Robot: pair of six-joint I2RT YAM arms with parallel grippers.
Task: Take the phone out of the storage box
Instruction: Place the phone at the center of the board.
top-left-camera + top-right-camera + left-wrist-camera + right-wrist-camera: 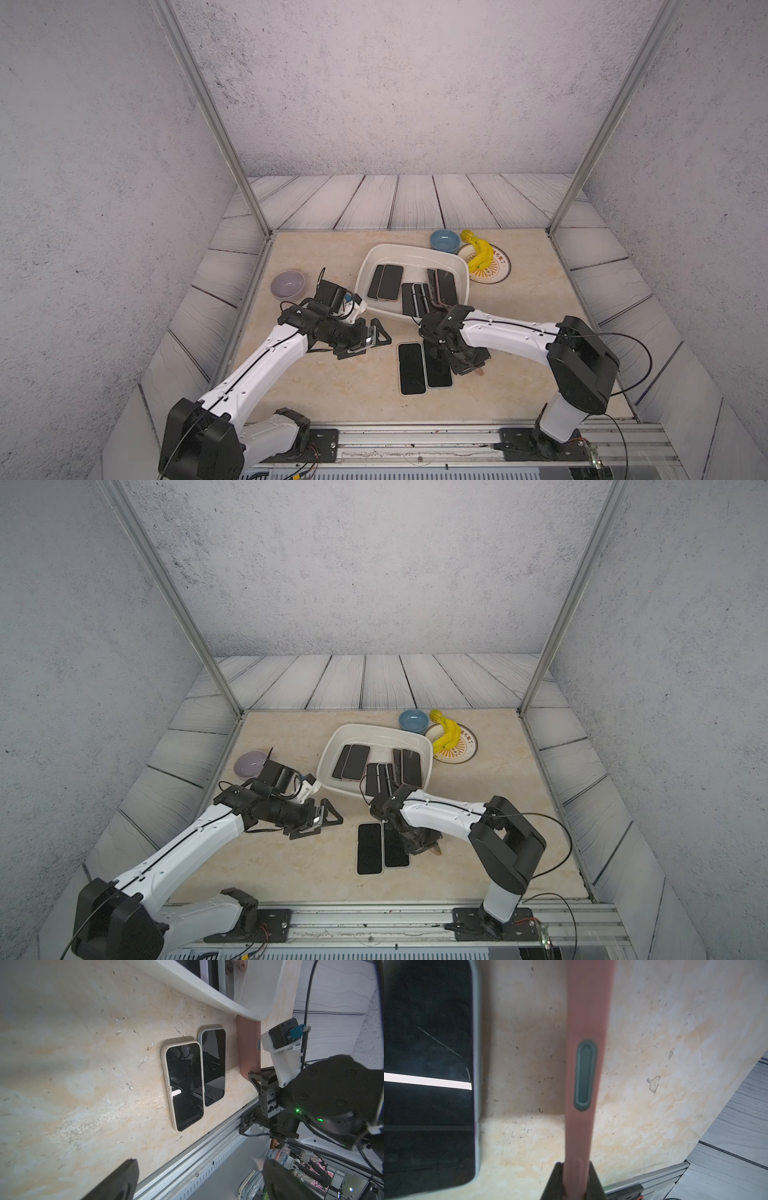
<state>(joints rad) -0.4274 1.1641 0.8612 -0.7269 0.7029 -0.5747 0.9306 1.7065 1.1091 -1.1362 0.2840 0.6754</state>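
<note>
Both top views, storage box (411,249) holding several phones (390,282), plate (501,270) bearing bananas (482,254)

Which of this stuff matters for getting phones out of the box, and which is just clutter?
Job: storage box, boxed phones, pink phone in right end effector, two table phones.
Clutter: lilac bowl, blue bowl, plate, bananas.

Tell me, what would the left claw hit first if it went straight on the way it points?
Most likely the cream-cased phone lying on the table, nearer of the two out of the storage box. The open left gripper aims at it, though depth is unclear: bare table may come first.
</note>
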